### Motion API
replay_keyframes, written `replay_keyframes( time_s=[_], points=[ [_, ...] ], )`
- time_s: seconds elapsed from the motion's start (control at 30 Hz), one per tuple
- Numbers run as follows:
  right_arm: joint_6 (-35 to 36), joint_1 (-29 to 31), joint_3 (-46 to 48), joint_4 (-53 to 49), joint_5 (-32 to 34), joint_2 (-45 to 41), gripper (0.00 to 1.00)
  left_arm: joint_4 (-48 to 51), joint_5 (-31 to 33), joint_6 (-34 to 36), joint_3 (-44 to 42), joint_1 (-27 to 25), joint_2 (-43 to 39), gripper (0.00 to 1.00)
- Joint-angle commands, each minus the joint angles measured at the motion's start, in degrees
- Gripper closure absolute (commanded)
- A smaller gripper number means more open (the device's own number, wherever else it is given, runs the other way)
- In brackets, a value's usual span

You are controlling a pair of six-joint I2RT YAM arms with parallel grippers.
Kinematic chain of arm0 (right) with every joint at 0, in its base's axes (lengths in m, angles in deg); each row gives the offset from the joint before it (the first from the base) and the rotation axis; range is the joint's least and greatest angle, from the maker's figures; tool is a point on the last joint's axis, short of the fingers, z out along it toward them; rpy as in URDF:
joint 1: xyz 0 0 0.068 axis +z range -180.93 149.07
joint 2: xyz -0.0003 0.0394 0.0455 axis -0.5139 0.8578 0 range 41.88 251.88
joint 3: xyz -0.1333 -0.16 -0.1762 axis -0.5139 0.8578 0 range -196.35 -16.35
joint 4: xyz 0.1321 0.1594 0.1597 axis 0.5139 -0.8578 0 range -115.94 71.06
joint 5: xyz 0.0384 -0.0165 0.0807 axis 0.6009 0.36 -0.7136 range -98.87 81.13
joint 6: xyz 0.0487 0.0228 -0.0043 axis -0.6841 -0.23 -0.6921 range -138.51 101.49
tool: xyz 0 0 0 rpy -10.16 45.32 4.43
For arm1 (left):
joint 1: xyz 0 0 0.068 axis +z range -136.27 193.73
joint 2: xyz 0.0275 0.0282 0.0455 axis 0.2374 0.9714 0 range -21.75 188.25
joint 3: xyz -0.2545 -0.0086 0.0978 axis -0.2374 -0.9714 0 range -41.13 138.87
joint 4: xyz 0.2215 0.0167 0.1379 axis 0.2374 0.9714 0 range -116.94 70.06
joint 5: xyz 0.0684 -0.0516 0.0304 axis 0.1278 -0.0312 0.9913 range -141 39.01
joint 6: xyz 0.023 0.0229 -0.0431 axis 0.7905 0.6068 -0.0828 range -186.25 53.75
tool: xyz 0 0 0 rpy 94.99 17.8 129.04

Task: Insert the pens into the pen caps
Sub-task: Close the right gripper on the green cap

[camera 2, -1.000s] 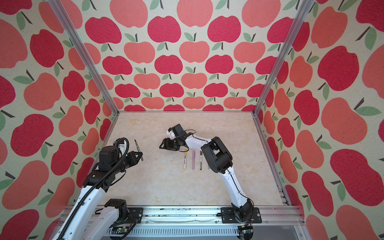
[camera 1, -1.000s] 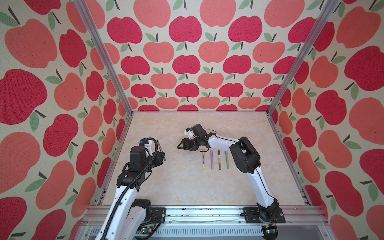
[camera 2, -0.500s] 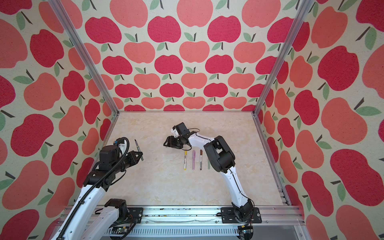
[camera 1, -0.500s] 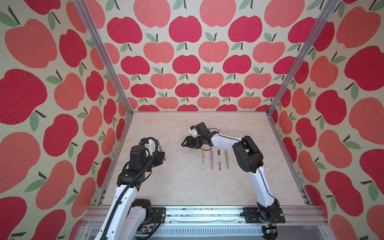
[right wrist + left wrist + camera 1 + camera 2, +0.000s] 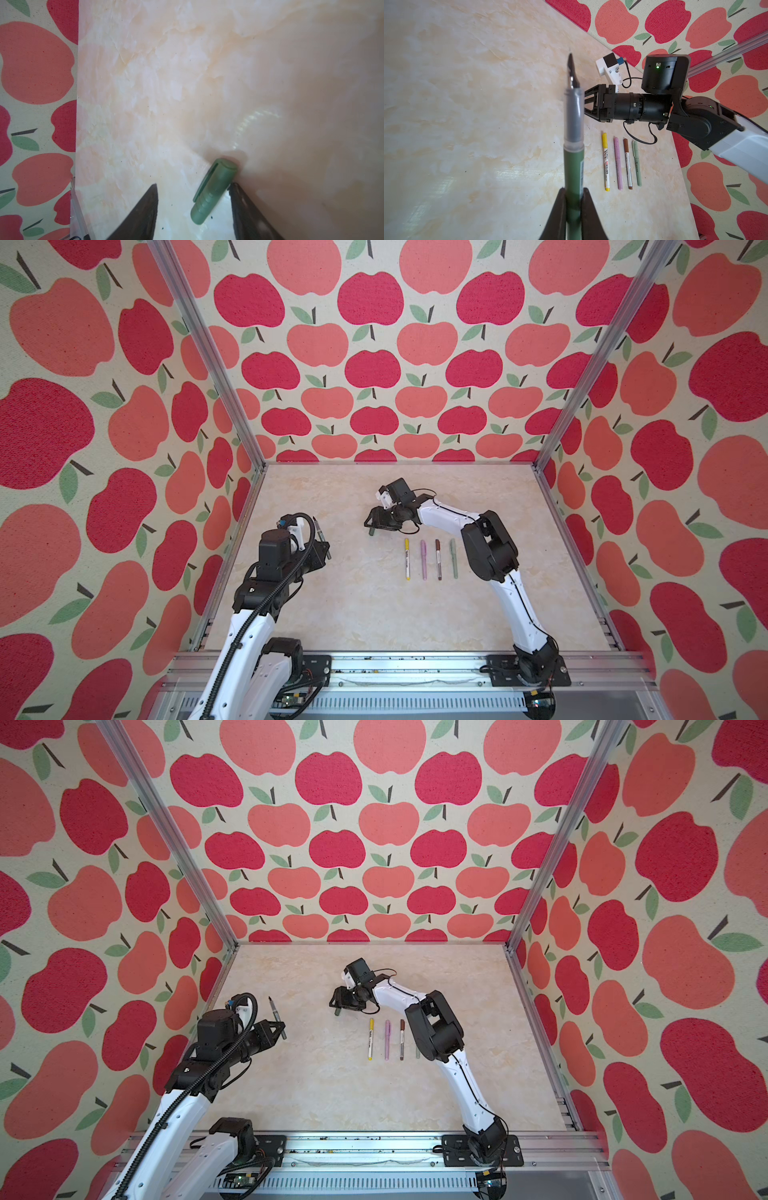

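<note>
The right gripper (image 5: 192, 184) has narrowed, yet stands open astride the dark green cap (image 5: 214, 191); the left gripper (image 5: 574, 191) stays clamped on the dark green pen (image 5: 573, 166). Marbled tabletop (image 5: 374, 614), apple-print walls (image 5: 374, 364).

A marbled tabletop (image 5: 353, 614) carries a yellow pen (image 5: 407, 559), lilac-pink pen (image 5: 423, 560), brown pen (image 5: 438, 559) and sage green pen (image 5: 454, 558) side by side at centre frame; a green cap (image 5: 371, 532) lies upper left.

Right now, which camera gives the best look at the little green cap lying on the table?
The right wrist view: the green cap appears close up, clip visible, inside the open right gripper. In both top views it is only a tiny dark stub beneath that gripper. The left wrist view does not show it.
</note>
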State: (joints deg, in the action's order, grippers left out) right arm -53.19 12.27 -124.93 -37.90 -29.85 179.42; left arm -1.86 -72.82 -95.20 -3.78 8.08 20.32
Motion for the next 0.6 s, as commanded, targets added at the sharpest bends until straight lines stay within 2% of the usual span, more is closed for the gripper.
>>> replay_keyframes(
  time_s=[0.0, 0.27, 0.57],
  points=[
    [5.7, 2.0, -2.49, -8.33, 6.49, 2.8, 0.45, 0.19, -0.72, 0.57, 1.86, 0.29, 0.26, 1.0],
    [11.32, 4.56, -5.76, -14.81, 16.21, 4.53, 0.54, -0.1, -1.63, 0.56, 1.24, 0.3, 0.25, 1.0],
    [12.66, 5.23, -6.53, -16.15, 19.37, 5.02, 0.75, 0.11, -1.52, 0.6, 1.24, 0.33, 0.02, 1.0]
  ],
)
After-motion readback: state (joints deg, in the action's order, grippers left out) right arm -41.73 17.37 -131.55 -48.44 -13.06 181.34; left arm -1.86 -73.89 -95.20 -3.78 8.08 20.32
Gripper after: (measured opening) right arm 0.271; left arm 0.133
